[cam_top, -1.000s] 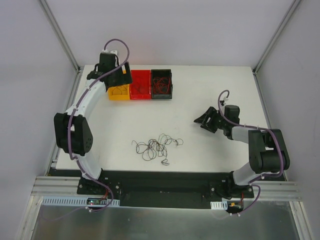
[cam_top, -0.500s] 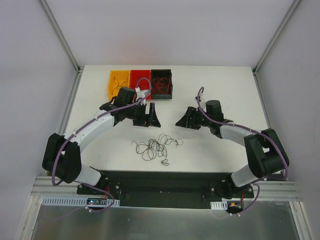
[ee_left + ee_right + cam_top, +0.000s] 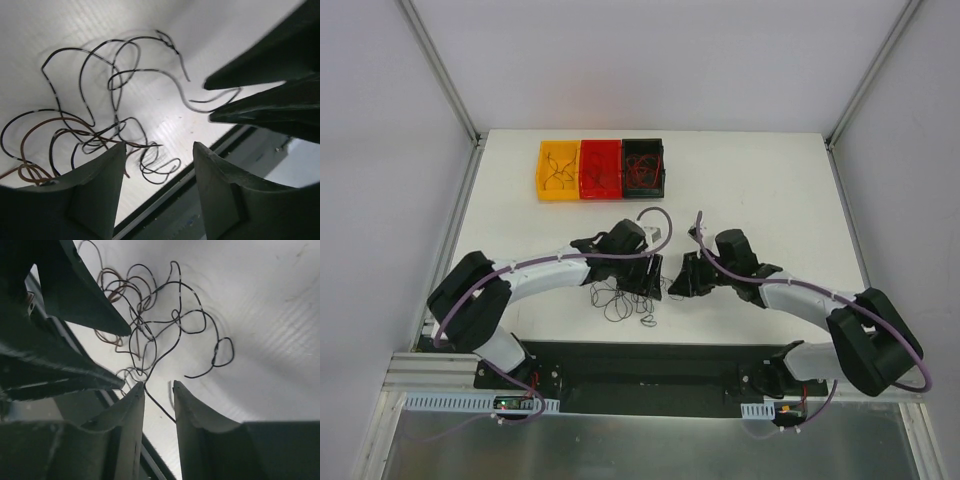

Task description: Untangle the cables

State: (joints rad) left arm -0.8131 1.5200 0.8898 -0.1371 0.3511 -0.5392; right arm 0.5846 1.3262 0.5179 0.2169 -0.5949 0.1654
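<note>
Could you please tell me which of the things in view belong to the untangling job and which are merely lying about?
For the job:
the tangled cables on the table
the left gripper, open, over them
the right gripper, open, facing it

Lying about:
the yellow bin, red bin and black bin, in a row at the table's far edge

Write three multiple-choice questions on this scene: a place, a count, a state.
1. Where is the loose tangle of cables? A) on the floor B) on the table, near edge, middle C) far right corner
2. How many bins stand at the far edge? A) two B) three C) five
3. The left end effector is: A) open B) shut on a cable C) out of view
Key: B, it lies by the near edge; B, yellow, red, black; A, its fingers stand apart.
</note>
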